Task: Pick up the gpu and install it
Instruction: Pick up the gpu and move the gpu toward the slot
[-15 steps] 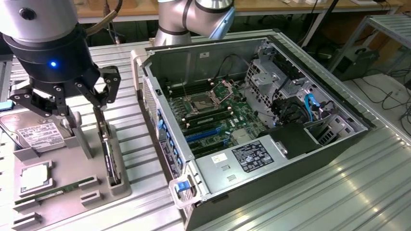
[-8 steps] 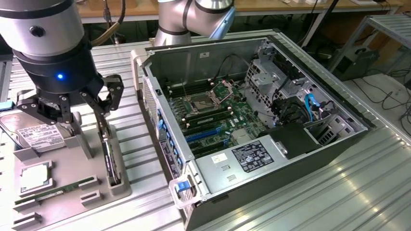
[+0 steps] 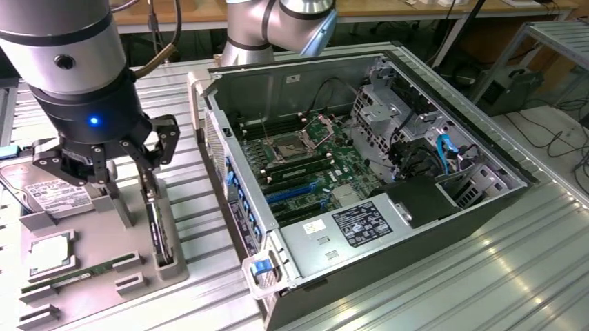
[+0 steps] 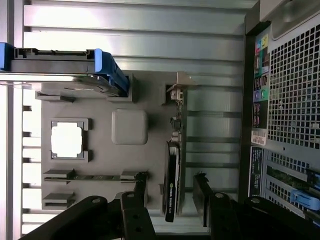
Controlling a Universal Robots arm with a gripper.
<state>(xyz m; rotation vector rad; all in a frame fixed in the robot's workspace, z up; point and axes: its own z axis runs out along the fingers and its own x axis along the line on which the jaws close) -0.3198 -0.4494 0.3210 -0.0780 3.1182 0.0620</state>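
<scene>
Right now the gripper (image 3: 129, 194) is hanging low over the grey tray (image 3: 101, 293), at the exterior view's left. Its jaws are standing wide and gripping nothing. The gpu (image 3: 163, 238) is standing on edge in a slot along the side of the tray nearest the case (image 3: 396, 227), so it is in its holder and not in the machine.

From the wrist view, the two dark fingers (image 4: 204, 197) are straddling one end of the card, one on each flat side. As far as I can make out, a thin gap is showing on both sides, so neither one seems to be touching it. The card's pale bracket (image 4: 178, 90) is pointing away from the gripper, at the far end of the slot.

Other parts are lying on the same tray. A hard drive (image 3: 46, 193) with a white label is sitting partly under the arm. A square cpu (image 3: 51, 252) is resting in its own frame. A narrow green memory stick (image 3: 87, 274) is lying in a groove near the tray's front edge.

The case is lying on its side just beside the tray with its panel off. Its motherboard (image 3: 308, 162) is facing up, and the blue slots (image 3: 292, 194) on the board are showing toward the tray side. Black and blue cables (image 3: 442, 155) are running through the drive bay at the exterior view's right. Tray and case are both sitting on a ribbed metal table (image 3: 478, 276).
</scene>
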